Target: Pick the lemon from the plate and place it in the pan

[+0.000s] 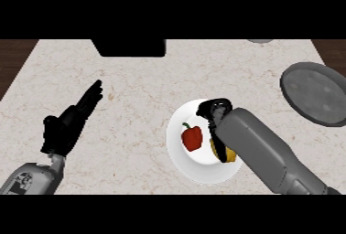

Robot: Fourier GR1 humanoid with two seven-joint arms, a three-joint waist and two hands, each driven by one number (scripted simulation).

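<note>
A pale, veined stone counter (135, 91) is filling almost the whole head view, with dark wood (13, 50) showing past its two far corners. A black block (128, 47) is sitting at the far edge near the middle, and a small grey shape (260, 41), too cut off to identify, is peeking in further right along that edge.

The right forearm (263, 146) is slanting in from the lower right and lying across the right side of the plate. A round grey pan (316, 93) is sitting at the right edge of the counter, partly cropped, well apart from the plate. The white plate (196, 171) is resting right of centre.

The left forearm (30, 178) is entering at the lower left. The left hand (64, 130) is held open above bare counter, fingers straight and close together, pointing up and to the right, holding nothing. The right hand (215, 109) is hovering over the plate's right half, bent downward; whether it is open or closed cannot be told from here.

A red pepper (192, 138) with a green stem is lying on the plate's left half. The lemon (223, 154) is lying on the plate just right of the pepper, showing yellow on both sides of the right hand's fingers, which hide part of it.
</note>
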